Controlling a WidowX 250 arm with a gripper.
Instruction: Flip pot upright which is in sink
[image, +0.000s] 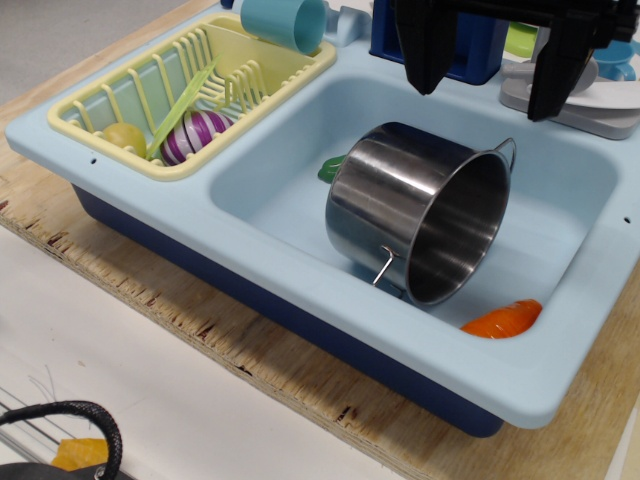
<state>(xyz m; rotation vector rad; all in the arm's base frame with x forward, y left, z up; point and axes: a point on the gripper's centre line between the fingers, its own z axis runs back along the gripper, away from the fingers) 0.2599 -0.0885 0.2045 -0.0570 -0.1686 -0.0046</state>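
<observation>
One pot tilted, one sink

We see the pot, a shiny stainless-steel cylinder, lying tilted on its side at the centre of the frame, its open mouth facing lower right and a wire loop handle at each side of the rim. It rests inside the light blue sink.

A white desk carries a bare plywood board; the light blue sink sits on that board.
</observation>
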